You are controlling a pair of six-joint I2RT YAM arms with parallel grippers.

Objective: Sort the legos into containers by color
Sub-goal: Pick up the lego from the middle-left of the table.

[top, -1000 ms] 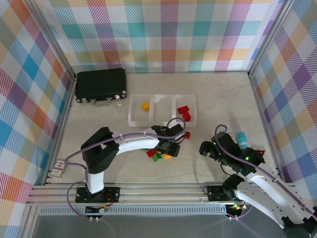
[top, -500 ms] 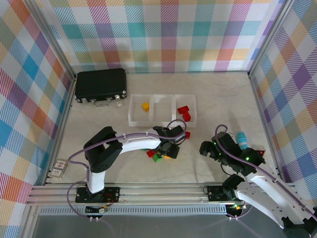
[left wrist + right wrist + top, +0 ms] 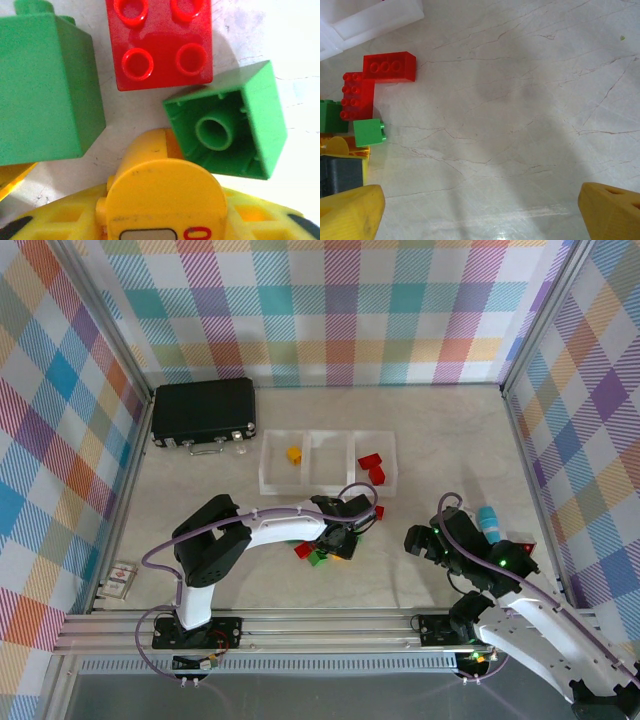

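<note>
My left gripper (image 3: 338, 540) is down in a small pile of legos in front of the containers (image 3: 328, 480). Its yellow fingers (image 3: 60, 222) are closing on both sides of a rounded yellow-orange lego (image 3: 165, 190), but it is not yet shut on it. Right beside it lie a red brick (image 3: 162, 42), an upturned green brick (image 3: 227, 125) and a bigger green brick (image 3: 45, 85). The left tray holds a yellow lego (image 3: 293, 454) and the right tray red legos (image 3: 372, 465). My right gripper (image 3: 420, 540) hovers open over bare table, its fingertips (image 3: 350, 210) far apart.
A black case (image 3: 203, 412) lies at the back left. A blue cylinder (image 3: 487, 518) stands by the right arm and a small card (image 3: 120, 578) lies near the front left edge. Two touching red bricks sit in front of the right tray.
The left gripper's jaws are closing in on the yellow-orange lego in the pile. The right arm has barely moved.
</note>
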